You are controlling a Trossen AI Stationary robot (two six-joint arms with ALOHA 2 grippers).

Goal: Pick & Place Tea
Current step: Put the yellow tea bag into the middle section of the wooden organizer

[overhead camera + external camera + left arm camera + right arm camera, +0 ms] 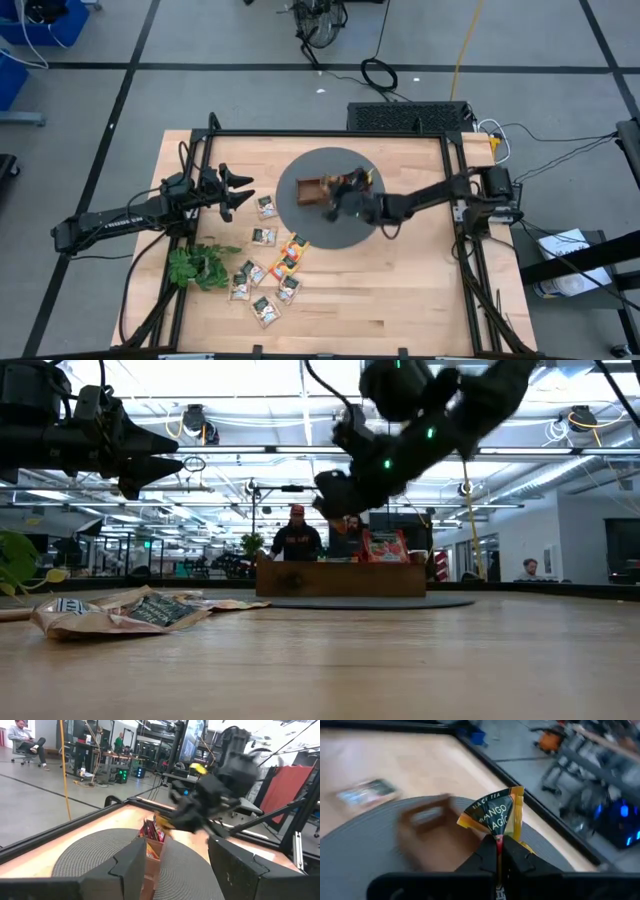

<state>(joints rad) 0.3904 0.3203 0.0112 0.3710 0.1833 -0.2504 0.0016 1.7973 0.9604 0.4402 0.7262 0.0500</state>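
Orange-yellow mango tea sachet [496, 816] pinched by its lower edge in the right gripper [499, 851], jaws clamped on it, held in the air over the wooden tray [322, 188] on the round grey mat [300, 222]. Red sachets [384, 546] stand in the tray. More tea sachets [264, 286] lie scattered on the table [420, 290] beside the green plant sprig [198, 266]. Left gripper [243, 197] hovers near the mat's edge, fingers apart, nothing in them.
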